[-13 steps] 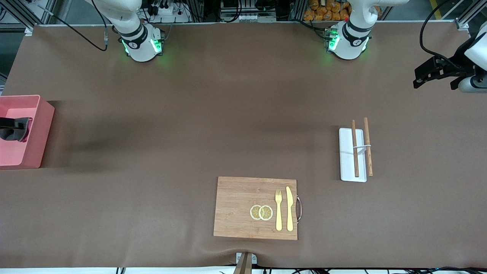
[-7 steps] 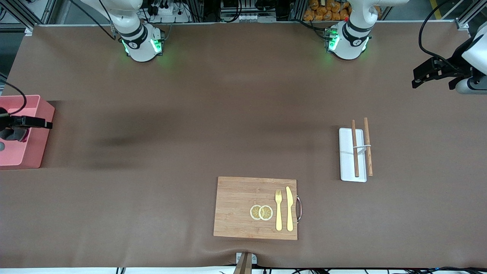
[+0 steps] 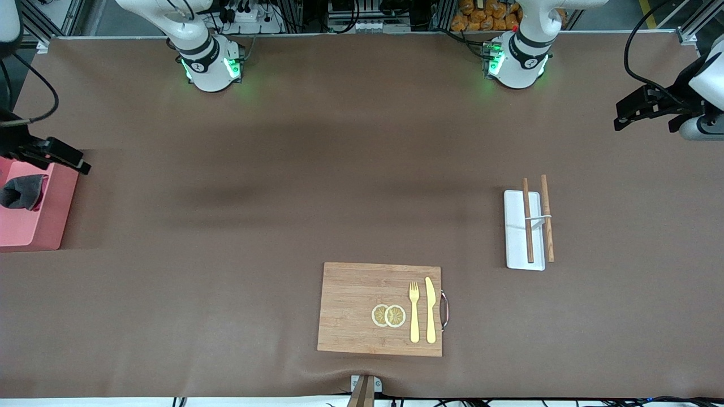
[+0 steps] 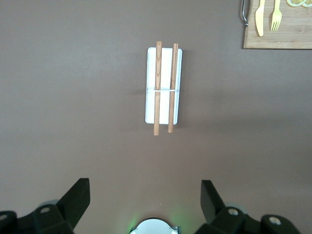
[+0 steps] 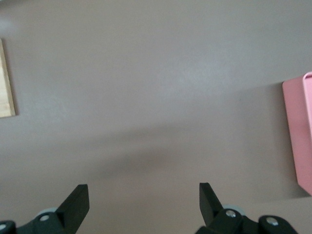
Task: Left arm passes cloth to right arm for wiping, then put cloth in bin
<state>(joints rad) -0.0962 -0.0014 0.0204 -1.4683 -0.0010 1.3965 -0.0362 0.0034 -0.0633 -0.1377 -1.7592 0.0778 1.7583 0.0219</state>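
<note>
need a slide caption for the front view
Cloth lies in the bin; right end effector open above it; left end effector open, waiting.

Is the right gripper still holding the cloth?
No, the right gripper is open with nothing between its fingers, and the cloth lies in the bin.

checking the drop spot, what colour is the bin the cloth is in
Salmon pink. The bin shows best in the front view, with the dark grey cloth lying inside it.
</note>
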